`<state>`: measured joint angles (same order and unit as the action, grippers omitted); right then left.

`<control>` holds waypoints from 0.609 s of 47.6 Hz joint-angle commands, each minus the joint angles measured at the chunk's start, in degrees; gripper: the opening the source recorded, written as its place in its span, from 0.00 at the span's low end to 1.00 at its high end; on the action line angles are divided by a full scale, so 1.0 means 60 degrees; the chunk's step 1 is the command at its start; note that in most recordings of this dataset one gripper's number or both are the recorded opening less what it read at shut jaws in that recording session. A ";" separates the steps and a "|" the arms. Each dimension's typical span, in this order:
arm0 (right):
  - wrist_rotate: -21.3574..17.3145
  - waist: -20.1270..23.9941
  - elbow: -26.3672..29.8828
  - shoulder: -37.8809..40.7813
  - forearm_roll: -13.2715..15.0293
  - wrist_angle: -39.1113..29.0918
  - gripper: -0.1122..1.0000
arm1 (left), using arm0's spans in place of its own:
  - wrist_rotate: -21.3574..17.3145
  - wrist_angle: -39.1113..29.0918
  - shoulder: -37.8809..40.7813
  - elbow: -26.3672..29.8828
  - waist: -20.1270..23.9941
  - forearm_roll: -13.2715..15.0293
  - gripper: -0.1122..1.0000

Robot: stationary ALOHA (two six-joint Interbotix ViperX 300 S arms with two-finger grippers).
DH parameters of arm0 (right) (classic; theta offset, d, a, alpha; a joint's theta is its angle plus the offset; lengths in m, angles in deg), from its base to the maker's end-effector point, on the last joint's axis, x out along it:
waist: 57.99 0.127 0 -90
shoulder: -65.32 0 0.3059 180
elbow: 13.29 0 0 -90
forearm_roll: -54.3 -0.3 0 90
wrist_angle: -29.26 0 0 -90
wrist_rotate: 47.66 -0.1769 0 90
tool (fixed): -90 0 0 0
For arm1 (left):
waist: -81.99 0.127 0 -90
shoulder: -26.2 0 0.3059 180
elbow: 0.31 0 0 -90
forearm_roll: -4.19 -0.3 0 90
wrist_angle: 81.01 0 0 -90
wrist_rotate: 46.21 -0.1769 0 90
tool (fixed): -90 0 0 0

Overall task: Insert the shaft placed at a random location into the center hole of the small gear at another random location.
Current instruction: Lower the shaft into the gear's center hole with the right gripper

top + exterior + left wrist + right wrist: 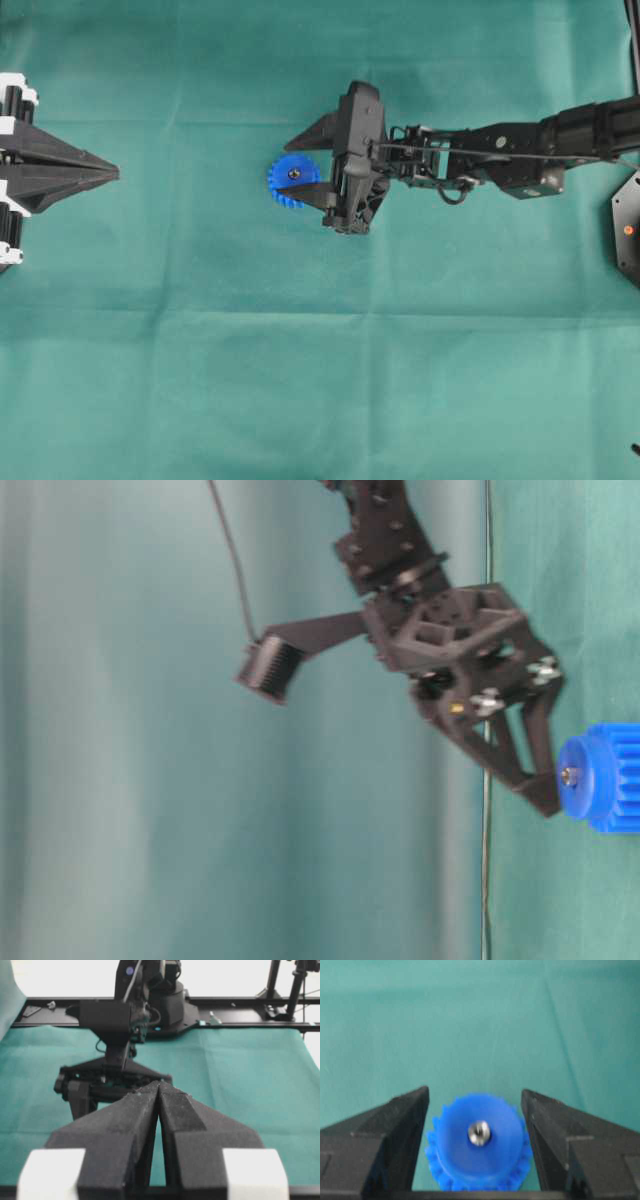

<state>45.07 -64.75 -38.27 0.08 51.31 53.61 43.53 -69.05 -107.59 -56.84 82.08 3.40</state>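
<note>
A: How does the right hand (475,1110) stand?

B: Its two dark fingers (395,1130) are spread wide, one on each side of the small gear (479,1142), and neither grips it. In the right wrist view there is a sliver of green between each fingertip and the blue teeth.

A: And the shaft?

B: The shaft (479,1133) stands in the center hole of the gear's raised hub, its shiny end showing. Nothing holds it. From table level the silvery tip (571,776) peeks out of the hub face, just beside one fingertip.

A: Where is the gear itself?

B: Flat on the green surface (300,350), a little left of middle in the overhead view (292,180), with the right hand's fingers reaching over its right edge.

A: The left hand?

B: The left hand (159,1085) sits at the far left edge, well apart from the gear, its fingers pressed together with nothing between them.
</note>
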 commanded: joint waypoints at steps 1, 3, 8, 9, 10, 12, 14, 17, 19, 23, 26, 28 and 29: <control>-0.0044 0.0029 0.0073 -0.0557 -0.0015 -0.0190 0.75 | 0.0015 0.0029 0.0059 0.0190 0.0000 -0.0029 0.10; -0.0044 0.0029 0.0059 -0.0659 -0.0015 -0.0264 0.75 | 0.0015 0.0044 0.0073 0.0190 0.0000 -0.0029 0.10; -0.0044 0.0029 0.0000 -0.0864 -0.0015 -0.0410 0.75 | 0.0015 0.0029 0.0059 0.0190 0.0000 -0.0029 0.10; -0.0044 0.0029 -0.0029 -0.0894 -0.0015 -0.0425 0.75 | 0.0015 0.0029 0.0059 0.0190 0.0000 -0.0029 0.10; -0.0044 0.0029 -0.0059 -0.0937 -0.0029 -0.0425 0.75 | 0.0015 0.0029 0.0059 0.0205 0.0000 -0.0029 0.10; -0.0044 0.0029 -0.0132 -0.0996 -0.0015 -0.0425 0.75 | 0.0015 0.0029 0.0073 0.0205 0.0000 -0.0029 0.10; -0.0044 0.0029 -0.0205 -0.1069 -0.0029 -0.0410 0.75 | 0.0015 0.0044 0.0059 0.0205 0.0000 -0.0029 0.10; -0.0044 0.0029 -0.0352 -0.1157 -0.0015 -0.0381 0.75 | 0.0029 0.0044 0.0059 0.0190 0.0000 -0.0029 0.10; -0.0059 0.0029 -0.0454 -0.1230 -0.0029 -0.0396 0.75 | 0.0044 0.0044 0.0059 0.0205 0.0000 -0.0029 0.10; -0.0059 0.0029 -0.0674 -0.1406 -0.0029 -0.0381 0.75 | 0.0059 0.0044 0.0059 0.0205 0.0000 -0.0029 0.10; -0.0059 0.0029 -0.0835 -0.1538 -0.0029 -0.0366 0.75 | 0.0059 0.0044 0.0059 0.0190 0.0000 -0.0029 0.10; -0.0059 0.0029 -0.0938 -0.1626 -0.0029 -0.0352 0.75 | 0.0073 0.0044 0.0059 0.0190 0.0000 -0.0029 0.10; -0.0059 0.0029 -0.0996 -0.1670 -0.0029 -0.0352 0.75 | 0.0073 0.0044 0.0059 0.0205 0.0000 -0.0029 0.10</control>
<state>45.07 -64.75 -43.99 -7.39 51.31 50.97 43.79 -69.14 -107.68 -56.84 82.08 3.40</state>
